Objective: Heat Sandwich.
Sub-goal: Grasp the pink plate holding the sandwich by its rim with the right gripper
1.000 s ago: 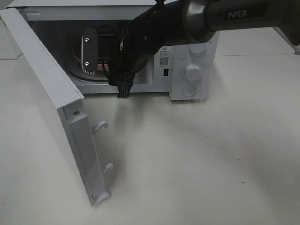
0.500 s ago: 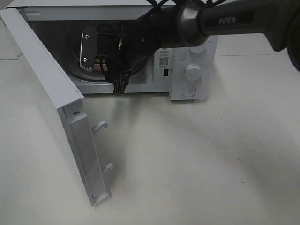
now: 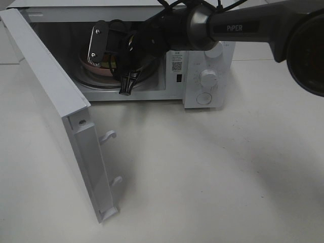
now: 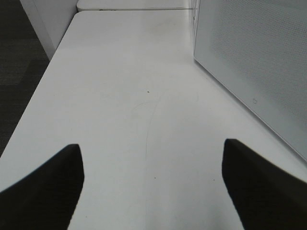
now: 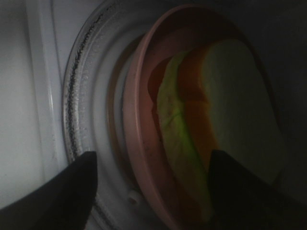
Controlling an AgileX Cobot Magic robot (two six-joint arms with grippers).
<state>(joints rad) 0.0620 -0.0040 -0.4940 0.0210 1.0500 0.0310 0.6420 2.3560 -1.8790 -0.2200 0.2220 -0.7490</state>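
You've got a white counter (image 3: 212, 167) and the microwave (image 3: 220, 91) with its door open. The sandwich (image 5: 230, 110) on the pink plate (image 5: 139, 143) inside has white bread, tan crust and green filling. Your left end effector (image 4: 151, 177) and right end effector (image 5: 153, 187) are both released.

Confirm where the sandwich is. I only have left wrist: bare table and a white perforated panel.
Observer: The sandwich lies on a pink plate inside the microwave, on the turntable.
Operator: Door?
Observer: The door stands wide open, hinged on the left of the high view.
Operator: Right gripper?
Observer: The right gripper is open, inside the cavity, pointed at the plate. I can't tell whether it touches.
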